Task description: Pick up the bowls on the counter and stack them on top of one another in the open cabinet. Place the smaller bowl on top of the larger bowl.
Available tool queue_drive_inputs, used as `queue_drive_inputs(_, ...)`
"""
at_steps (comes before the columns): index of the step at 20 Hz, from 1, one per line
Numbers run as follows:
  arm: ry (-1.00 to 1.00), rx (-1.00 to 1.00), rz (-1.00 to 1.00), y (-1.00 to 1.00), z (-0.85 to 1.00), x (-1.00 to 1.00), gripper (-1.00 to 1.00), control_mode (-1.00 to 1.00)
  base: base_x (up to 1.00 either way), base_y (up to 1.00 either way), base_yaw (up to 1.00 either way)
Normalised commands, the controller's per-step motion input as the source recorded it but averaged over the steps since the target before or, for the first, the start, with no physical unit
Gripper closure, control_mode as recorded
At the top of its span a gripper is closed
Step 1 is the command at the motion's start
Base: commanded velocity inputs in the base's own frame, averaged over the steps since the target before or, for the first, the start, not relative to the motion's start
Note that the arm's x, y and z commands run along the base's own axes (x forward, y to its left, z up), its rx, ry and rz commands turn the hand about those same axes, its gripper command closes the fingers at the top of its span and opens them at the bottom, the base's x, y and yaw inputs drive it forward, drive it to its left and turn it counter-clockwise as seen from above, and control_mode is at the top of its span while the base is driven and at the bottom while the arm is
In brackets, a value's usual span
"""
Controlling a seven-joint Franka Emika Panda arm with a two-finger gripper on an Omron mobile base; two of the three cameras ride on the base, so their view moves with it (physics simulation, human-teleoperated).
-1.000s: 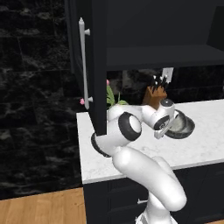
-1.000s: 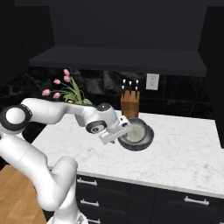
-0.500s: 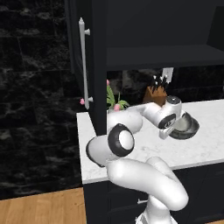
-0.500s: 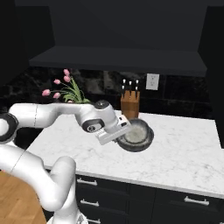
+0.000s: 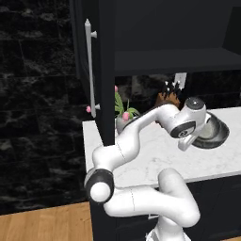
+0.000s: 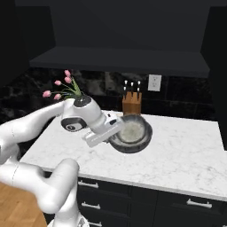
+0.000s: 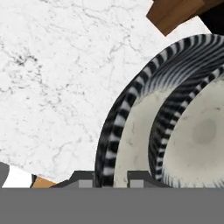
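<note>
The larger bowl (image 7: 114,127), dark and shiny with a striped sheen, is on the marble counter (image 6: 177,150) with the smaller bowl (image 7: 197,135) nested inside it. The smaller bowl's pale speckled inside (image 6: 132,129) shows within the larger bowl's dark rim (image 6: 144,137). My gripper (image 7: 111,180) straddles the larger bowl's near rim, one finger outside the wall and one inside, closed onto it. Seen from the base, the gripper (image 6: 114,133) is at the bowl's left edge; the larger bowl (image 5: 217,134) lies just right of the gripper (image 5: 194,139). I cannot tell whether the bowl touches the counter. The cabinet's door (image 5: 106,70) is open above.
A wooden knife block (image 6: 132,103) stands right behind the bowls by the wall. A grey vase of pink tulips (image 6: 66,88) is at the back left. The cabinet's shelf (image 5: 174,61) hangs over the counter, and the open door's bar handle (image 5: 89,70) juts out at the left.
The arm's elbow has swung down and out to the left while the hand stayed at the larger bowl's rim. The bowls have clearly shifted.
</note>
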Motion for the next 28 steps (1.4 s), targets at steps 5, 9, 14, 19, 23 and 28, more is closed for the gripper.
queue_drive_inputs(5, 0.0, 0.0, 0.0, 0.14, 1.0, -0.36, 1.0, -1.0, 0.0, 0.0, 0.0)
queue_drive_inputs(9, -0.02, 0.0, 0.01, 0.16, 1.0, -0.14, 1.0, -1.0, 0.0, 0.0, 0.0)
queue_drive_inputs(14, -0.08, -0.02, 0.04, 0.18, 1.0, -0.01, 1.0, -1.0, 0.0, 0.0, 0.0)
queue_drive_inputs(19, -0.24, -0.11, 0.15, 0.11, 1.0, -0.15, 1.0, -1.0, 0.0, 0.0, 0.0)
queue_drive_inputs(23, -0.28, -0.16, 0.18, 0.13, 1.0, -0.43, 1.0, -1.0, 0.0, 0.0, 0.0)
queue_drive_inputs(28, -0.18, -0.1, 0.2, 0.17, 0.95, 0.12, 1.0, -1.0, 0.0, 0.0, 0.0)
